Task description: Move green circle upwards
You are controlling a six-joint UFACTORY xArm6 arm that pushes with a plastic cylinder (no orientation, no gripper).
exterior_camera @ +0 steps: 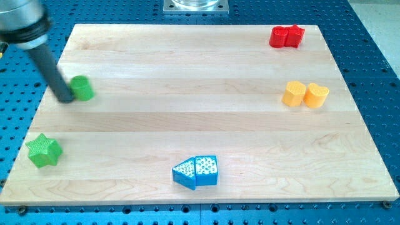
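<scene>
The green circle lies on the wooden board near the view's left edge, in the upper half. My tip rests on the board right against the circle's left side, slightly lower than its middle. The dark rod runs up and to the left from there to the arm at the view's top left corner.
A green star sits at the view's lower left. A blue block made of two joined pieces lies at the bottom centre. A yellow double-round block sits at the right. A red block sits at the top right.
</scene>
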